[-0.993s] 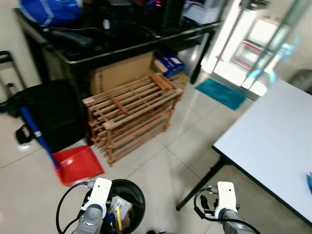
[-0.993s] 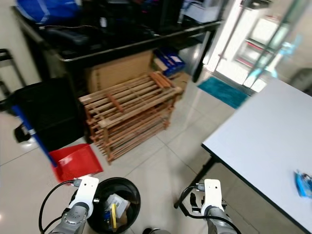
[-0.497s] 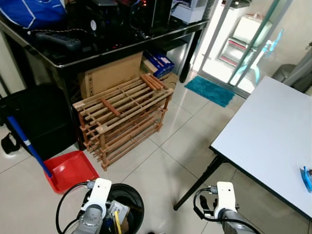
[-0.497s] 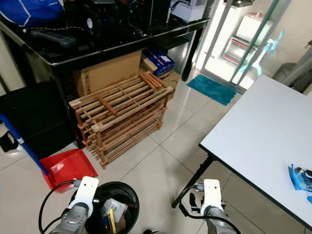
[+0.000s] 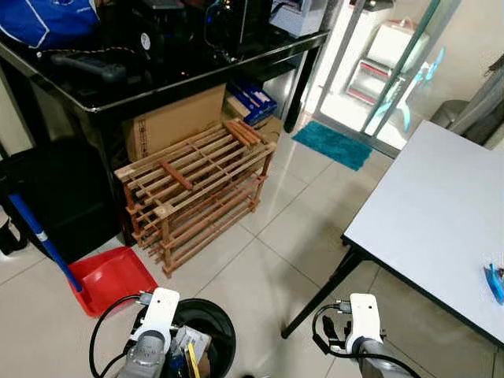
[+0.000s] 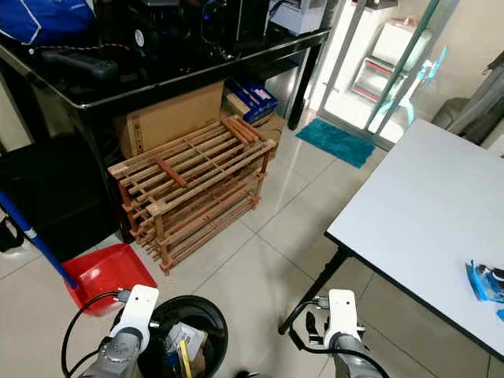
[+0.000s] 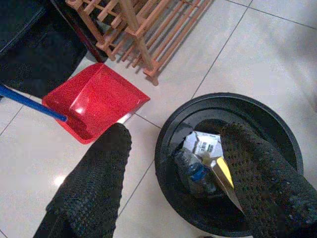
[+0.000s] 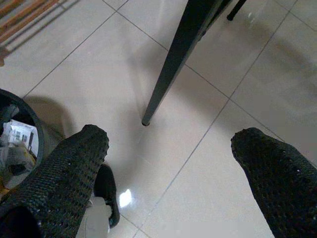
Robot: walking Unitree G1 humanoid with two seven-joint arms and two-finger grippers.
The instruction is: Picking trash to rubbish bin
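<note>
A black round rubbish bin (image 5: 206,337) stands on the tiled floor just in front of me. It holds a plastic bottle with a blue cap (image 7: 194,173), a yellow scrap (image 7: 224,171) and white labelled paper (image 7: 202,144). My left gripper (image 7: 178,135) hangs open over the bin's rim with nothing between its fingers. My right gripper (image 8: 172,140) is open and empty above the bare floor beside the table's black leg (image 8: 178,54). A blue wrapper (image 6: 482,281) lies on the white table (image 6: 425,213) at the right.
A wooden slatted rack (image 5: 193,189) stands ahead by a black desk (image 5: 157,75) with a cardboard box (image 5: 177,118) under it. A red dustpan (image 5: 110,279) with a blue handle lies left of the bin. A teal mat (image 5: 332,145) lies by the glass door.
The head view has shifted, and more of the white table with the blue wrapper has come into sight. Both arms hang as before, with the bin still under the left one.
</note>
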